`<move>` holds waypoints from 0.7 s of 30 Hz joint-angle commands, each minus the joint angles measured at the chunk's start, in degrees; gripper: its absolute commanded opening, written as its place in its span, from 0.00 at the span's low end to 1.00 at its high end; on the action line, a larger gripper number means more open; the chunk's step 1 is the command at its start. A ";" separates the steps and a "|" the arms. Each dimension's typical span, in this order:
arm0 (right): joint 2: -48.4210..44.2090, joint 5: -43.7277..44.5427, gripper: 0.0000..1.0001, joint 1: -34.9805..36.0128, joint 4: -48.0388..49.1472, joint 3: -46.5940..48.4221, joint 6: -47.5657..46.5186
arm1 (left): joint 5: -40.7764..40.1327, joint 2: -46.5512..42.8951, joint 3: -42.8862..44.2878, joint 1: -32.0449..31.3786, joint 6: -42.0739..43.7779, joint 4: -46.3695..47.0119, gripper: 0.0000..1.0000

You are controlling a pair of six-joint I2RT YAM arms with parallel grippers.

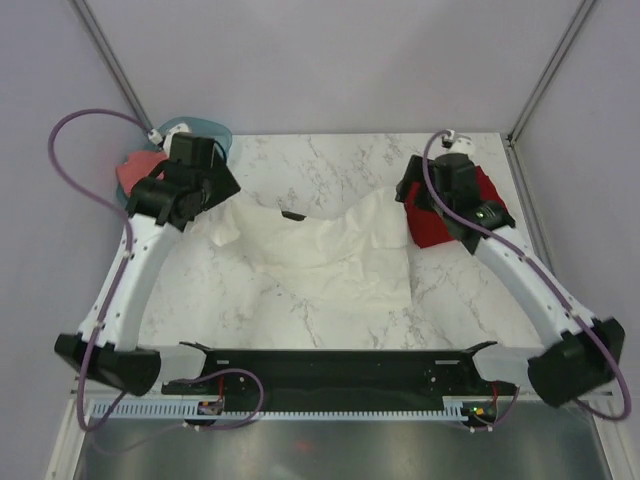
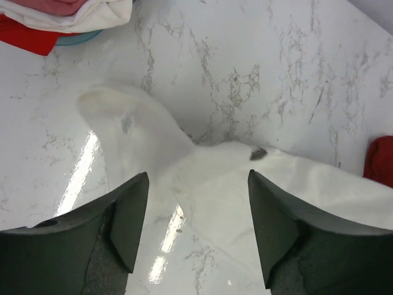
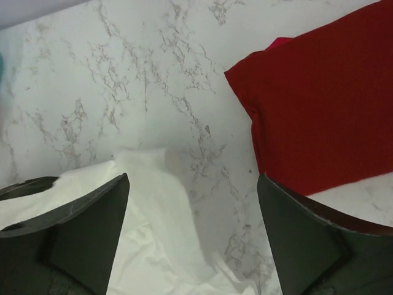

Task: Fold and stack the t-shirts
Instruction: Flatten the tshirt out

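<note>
A marble-patterned table (image 1: 330, 160) fills the work cell, and across its middle sprawls the large white t-shirt (image 1: 330, 250), crumpled and unfolded, one sleeve reaching toward the far left and the body bunched toward the right. At the far right, partly under the right arm, lies the dark red t-shirt (image 3: 319, 104), flat and already squared off, just beside the white one but not touching it. In the far left corner a teal basket (image 1: 215, 130) holds a heap of pinkish-red and white tees (image 2: 67, 12), awaiting their turn. The left gripper (image 2: 198, 184) hangs above the white shirt's sleeve and collar area with jaws apart and nothing between them; the right gripper (image 3: 193, 184) hovers over bare marble between the white cloth's edge and the red shirt, jaws spread wide and likewise empty. The danger from here seems to lie in the wrinkles: a pinch taken on a bunched ridge rather than on a single hem could lift several layers at once and drag the shirt into a lump, while a careless sweep of the right arm might ruck the finished red fold.
</note>
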 commanded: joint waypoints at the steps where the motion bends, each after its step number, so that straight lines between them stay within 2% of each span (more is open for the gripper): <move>1: 9.21 -1.59 0.93 -0.29 2.66 5.87 0.02 | -1.88 6.86 5.38 1.02 -1.02 -0.21 0.75; 5: 11.77 -0.53 0.77 -1.00 8.35 1.76 2.66 | 0.31 3.37 -1.19 0.93 -4.80 3.38 0.76; 7: 13.53 -0.44 0.70 -1.35 10.22 0.52 3.54 | 2.68 -1.36 -9.71 0.93 -6.47 10.41 0.76; 8: 14.49 -0.36 0.61 -1.70 11.44 0.08 3.98 | 5.22 -2.78 -12.87 0.84 -7.18 13.21 0.76; 10: 18.00 -0.35 0.54 -1.96 12.42 0.07 4.07 | 7.69 -6.73 -21.92 0.67 -8.93 20.68 0.76; 11: 19.41 -0.36 0.47 -2.23 12.77 0.07 4.51 | 9.53 -7.71 -24.65 0.41 -9.20 22.71 0.76; 15: 27.48 -0.62 0.41 -3.46 15.67 -0.45 4.69 | 12.09 -10.18 -35.98 -0.04 -10.61 30.27 0.75; 19: 34.61 -0.62 0.38 -3.72 16.73 0.95 3.81 | 15.08 -11.67 -42.60 -0.30 -8.34 39.76 0.75; 21: 38.31 -0.36 0.37 -3.90 16.73 2.00 3.72 | 15.53 -11.33 -44.27 -0.30 -6.84 41.45 0.75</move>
